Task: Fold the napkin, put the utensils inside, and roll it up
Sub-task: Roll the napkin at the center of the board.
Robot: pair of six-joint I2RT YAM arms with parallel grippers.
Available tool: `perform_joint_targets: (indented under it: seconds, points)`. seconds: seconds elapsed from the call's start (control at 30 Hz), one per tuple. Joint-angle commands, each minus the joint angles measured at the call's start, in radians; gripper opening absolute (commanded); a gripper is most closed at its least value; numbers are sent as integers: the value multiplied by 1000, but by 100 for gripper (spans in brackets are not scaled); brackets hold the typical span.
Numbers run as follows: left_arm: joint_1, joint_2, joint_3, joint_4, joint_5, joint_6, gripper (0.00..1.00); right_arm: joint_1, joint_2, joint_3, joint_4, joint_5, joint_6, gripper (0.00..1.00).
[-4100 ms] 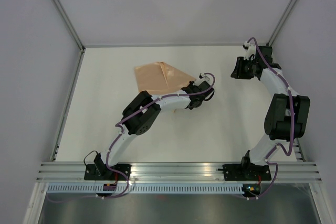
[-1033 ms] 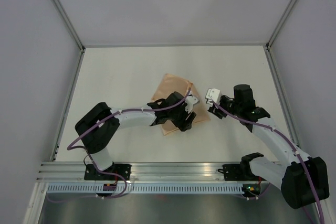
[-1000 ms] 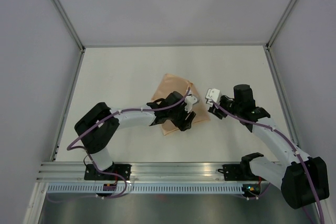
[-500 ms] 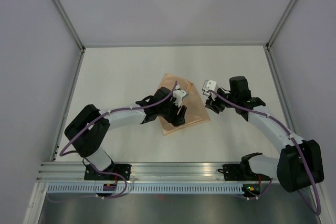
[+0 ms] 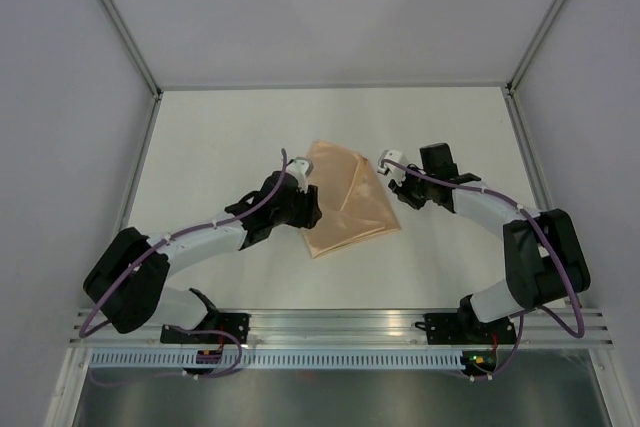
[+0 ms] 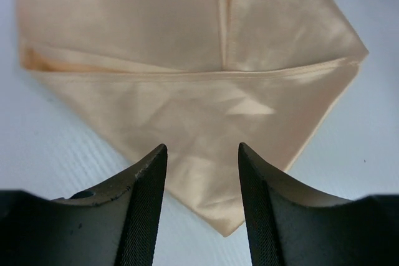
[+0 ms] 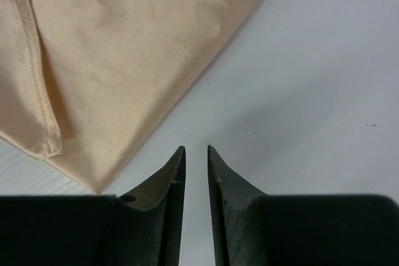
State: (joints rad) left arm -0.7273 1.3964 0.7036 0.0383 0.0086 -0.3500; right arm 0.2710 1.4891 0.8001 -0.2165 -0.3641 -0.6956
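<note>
The peach-orange napkin lies folded on the white table, a seam and fold line running across it in the left wrist view. My left gripper hovers at the napkin's left edge. It is open, its dark fingers either side of a napkin corner and holding nothing. My right gripper is just off the napkin's right edge. Its jaws stand a narrow gap apart over bare table, and the napkin lies to its upper left. No utensils are in view.
Grey enclosure walls and metal posts ring the table. An aluminium rail with both arm bases runs along the near edge.
The left arm has drawn back to the left, uncovering more napkin. The right gripper has moved down toward the napkin's right edge. The left jaws have widened and the right jaws have narrowed.
</note>
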Motion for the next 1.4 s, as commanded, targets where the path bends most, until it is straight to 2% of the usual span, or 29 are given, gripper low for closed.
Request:
perform_joint_targets:
  seconds: [0.0,0.13,0.2,0.43,0.9,1.37]
  points:
    - [35,-69,-38,-69,-214,-173,54,0,28,11,34,83,12,26]
    - [69,-109,-79,-100,-254,-253,54,5,34,-33,25,93,-13,25]
    - [77,-96,-81,-123,-284,-290,54,5,36,-41,13,91,-19,24]
    - [100,-8,-58,-123,-260,-316,54,17,25,-52,-27,85,-27,22]
    - [180,127,17,-89,-159,-274,53,111,-32,-139,-49,113,-27,21]
    - [216,265,186,-129,-104,-218,52,169,-99,-147,-98,74,8,21]
